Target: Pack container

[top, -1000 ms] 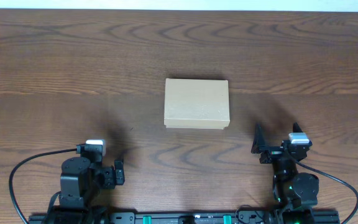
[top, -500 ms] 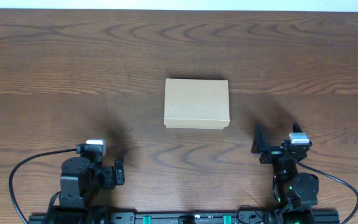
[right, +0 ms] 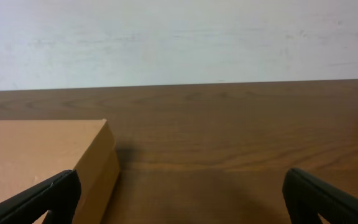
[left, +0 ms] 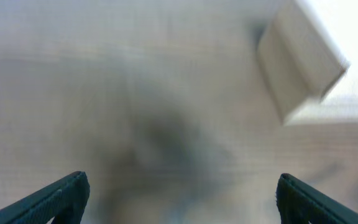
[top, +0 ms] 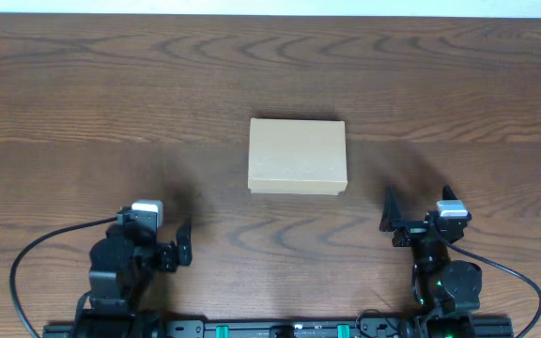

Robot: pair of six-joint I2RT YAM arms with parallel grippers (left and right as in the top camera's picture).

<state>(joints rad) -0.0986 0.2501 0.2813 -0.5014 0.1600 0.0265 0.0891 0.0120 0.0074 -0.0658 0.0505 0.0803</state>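
Observation:
The container (top: pixel 297 157), a plain tan cardboard box with its lid down, lies in the middle of the wooden table. My left gripper (top: pixel 164 237) is open near the front left edge, well short of the box, with nothing between its fingers. The left wrist view is blurred; there the container (left: pixel 300 62) shows pale at the upper right, far beyond the left gripper (left: pixel 182 199). My right gripper (top: pixel 418 212) is open at the front right. In the right wrist view the container (right: pixel 42 155) sits left of the right gripper (right: pixel 182 196), just past the left finger.
Bare dark wooden table (top: pixel 111 94) surrounds the box on all sides. A pale wall (right: pixel 179 37) rises behind the table's far edge. Black cables (top: pixel 36 253) loop from both arm bases at the front edge.
My left arm has started to move: its gripper has shifted slightly forward and toward the box, and its wrist view is blurred. The right arm and the container are unchanged.

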